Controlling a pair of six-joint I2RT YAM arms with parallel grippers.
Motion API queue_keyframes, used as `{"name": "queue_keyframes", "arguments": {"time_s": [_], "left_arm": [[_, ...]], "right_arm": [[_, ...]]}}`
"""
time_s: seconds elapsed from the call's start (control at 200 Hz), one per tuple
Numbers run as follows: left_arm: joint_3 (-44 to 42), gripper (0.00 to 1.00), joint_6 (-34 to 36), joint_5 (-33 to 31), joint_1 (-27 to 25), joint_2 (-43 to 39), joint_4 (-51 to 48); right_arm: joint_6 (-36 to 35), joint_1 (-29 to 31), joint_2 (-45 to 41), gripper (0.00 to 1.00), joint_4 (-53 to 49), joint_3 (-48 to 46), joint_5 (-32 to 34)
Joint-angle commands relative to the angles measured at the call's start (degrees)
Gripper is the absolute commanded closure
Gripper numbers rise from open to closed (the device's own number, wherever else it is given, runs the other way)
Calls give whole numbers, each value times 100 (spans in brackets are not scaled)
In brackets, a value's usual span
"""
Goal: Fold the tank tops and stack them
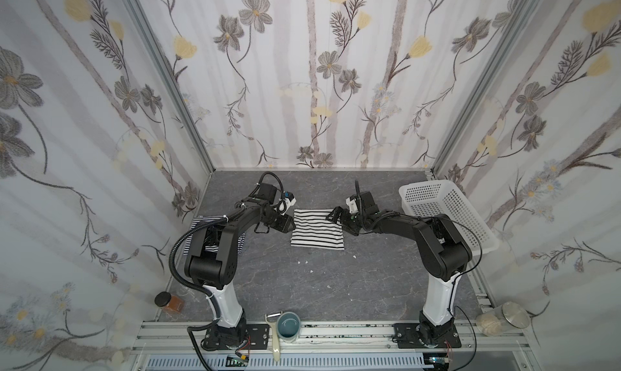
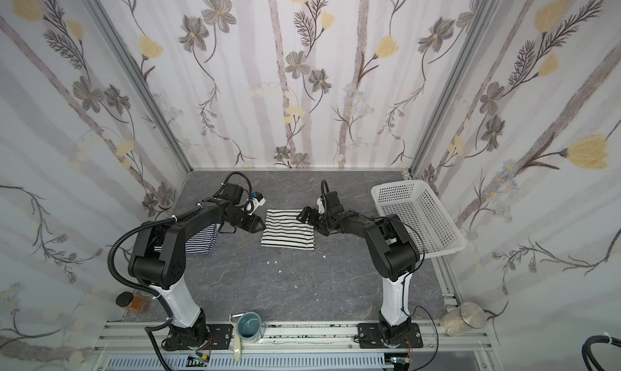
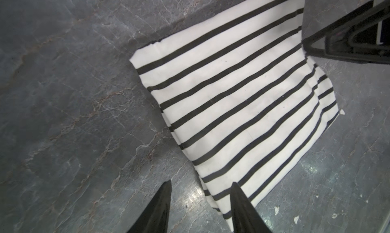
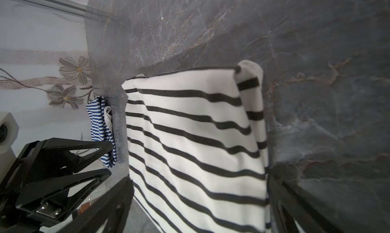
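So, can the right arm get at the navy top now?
Probably not: the navy top lies far left, partly under the left arm, and the left gripper stands in between.

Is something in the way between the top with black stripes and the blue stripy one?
The left gripper is between the black-striped top and the blue-striped top, over bare grey table. And the left arm hangs over the blue-striped top, hiding part of it.
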Motion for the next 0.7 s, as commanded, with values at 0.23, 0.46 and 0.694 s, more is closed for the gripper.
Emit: {"name": "queue_keyframes", "arguments": {"time_s": [0.23,0.46,0.694], "left_arm": [[236,53,-495,952,266,610,-7],[217,52,-623,1201,452,772,-7],[113,52,-684,1715,675,849,-16]], "right_arm": [[-144,-77,-71,0,192,-393,48],[-130,-40,-925,1,246,-566,327],[-156,138,-620,0,188,37,-35]]}}
